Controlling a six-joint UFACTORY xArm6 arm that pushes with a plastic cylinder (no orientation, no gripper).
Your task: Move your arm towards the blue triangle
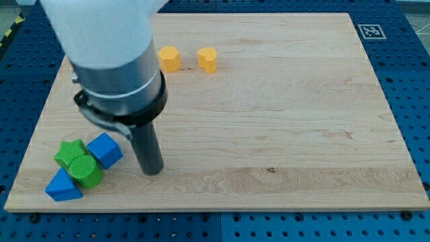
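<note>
The blue triangle (62,186) lies near the board's bottom left corner. A green cylinder (85,169) touches its upper right side, with a green star (69,152) above that and a blue cube (105,149) to the right of the star. My tip (153,171) rests on the board to the right of this cluster, close to the blue cube and well right of the blue triangle. It touches no block.
Two yellow blocks (169,58) (207,59) stand side by side near the view's top. The wooden board (282,121) lies on a blue perforated table. A marker tag (370,31) sits at the board's top right corner.
</note>
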